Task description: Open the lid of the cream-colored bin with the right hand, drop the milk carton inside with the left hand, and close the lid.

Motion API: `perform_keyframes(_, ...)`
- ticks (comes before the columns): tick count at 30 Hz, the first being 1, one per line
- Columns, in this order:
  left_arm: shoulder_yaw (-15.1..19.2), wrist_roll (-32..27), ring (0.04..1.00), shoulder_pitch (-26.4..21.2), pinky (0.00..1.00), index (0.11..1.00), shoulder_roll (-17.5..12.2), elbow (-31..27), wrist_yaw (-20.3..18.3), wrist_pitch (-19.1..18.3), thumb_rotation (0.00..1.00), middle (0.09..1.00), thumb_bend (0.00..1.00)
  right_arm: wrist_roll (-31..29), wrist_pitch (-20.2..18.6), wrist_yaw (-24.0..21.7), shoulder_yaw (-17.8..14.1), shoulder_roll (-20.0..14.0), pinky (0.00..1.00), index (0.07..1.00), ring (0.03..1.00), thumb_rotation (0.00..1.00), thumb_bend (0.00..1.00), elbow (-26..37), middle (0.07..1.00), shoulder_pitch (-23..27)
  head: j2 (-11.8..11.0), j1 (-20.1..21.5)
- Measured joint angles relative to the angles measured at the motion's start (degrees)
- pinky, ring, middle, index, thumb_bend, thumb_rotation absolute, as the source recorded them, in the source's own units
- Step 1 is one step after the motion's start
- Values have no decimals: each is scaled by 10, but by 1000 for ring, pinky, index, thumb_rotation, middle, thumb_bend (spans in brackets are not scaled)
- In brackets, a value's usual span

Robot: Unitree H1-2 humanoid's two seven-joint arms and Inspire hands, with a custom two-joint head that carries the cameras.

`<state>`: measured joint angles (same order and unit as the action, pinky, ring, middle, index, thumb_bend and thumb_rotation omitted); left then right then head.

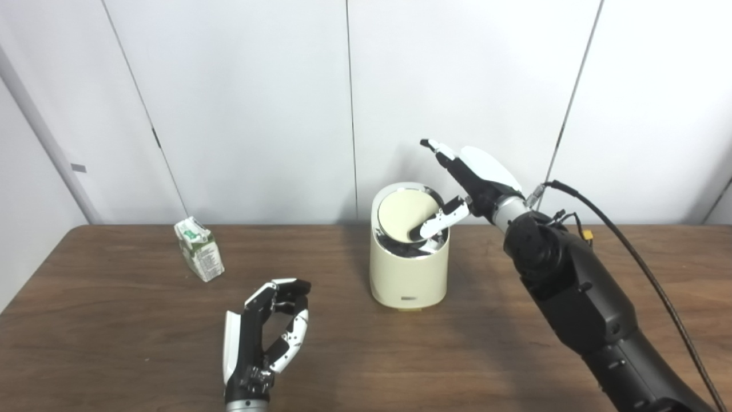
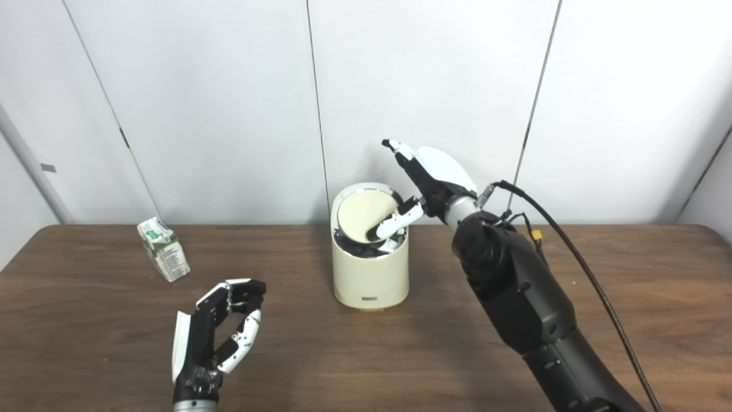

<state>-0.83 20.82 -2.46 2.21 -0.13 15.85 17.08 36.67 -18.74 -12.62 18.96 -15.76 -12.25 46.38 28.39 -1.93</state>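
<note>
Nearest me, the left hand is hovering released above the table, fingers loosely curled around nothing. Farther back, the right hand is pressing its thumb on the tilted lid of the cream-colored bin, grasping nothing. Well left, the milk carton is standing on the table.

The right hand presses its thumb on the tilted swing lid of the cream-colored cylindrical bin. The green-and-white milk carton stands far left; the left hand hovers empty, fingers curled apart.
</note>
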Motion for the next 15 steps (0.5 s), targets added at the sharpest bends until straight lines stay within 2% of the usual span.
perform_keyframes(8,-1,0,598,0,533,612,0,0,0,0,198,620,204,6,4,2,0,0,890,953,961,267,903,-1,968,0,4,0)
perform_keyframes(11,-2,2,601,0,534,613,0,0,0,-1,238,624,203,45,15,48,18,-3,898,945,947,247,949,2,952,-9,4,-1)
perform_keyframes(15,-4,4,603,0,533,616,0,0,0,-4,216,627,195,71,33,90,28,-4,893,945,947,244,950,8,950,-21,4,1)
